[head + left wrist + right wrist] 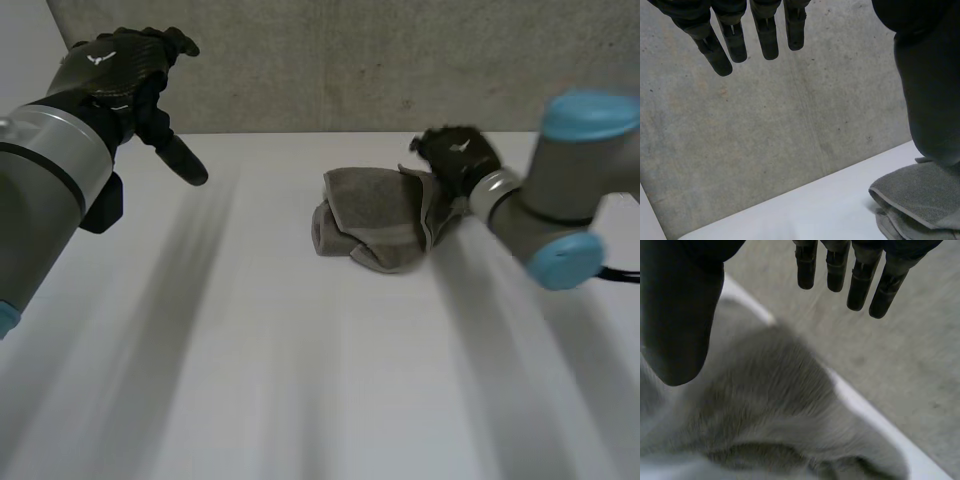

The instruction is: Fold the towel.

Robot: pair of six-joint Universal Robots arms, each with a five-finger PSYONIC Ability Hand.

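A grey towel (380, 225) lies bunched and partly folded at the far middle of the white table (300, 380). My right hand (455, 155) hovers at its far right edge, fingers (860, 277) straight and thumb (680, 315) apart, nothing between them; the towel (770, 415) lies under its palm. My left hand (125, 75) is raised high at the table's far left, well away from the towel, fingers (730, 42) straight and thumb (930, 90) spread, empty. A folded corner of the towel (915, 195) lies beyond that thumb.
A concrete wall (350, 60) rises behind the table's far edge. The table's bare white surface reaches from the towel to the near edge.
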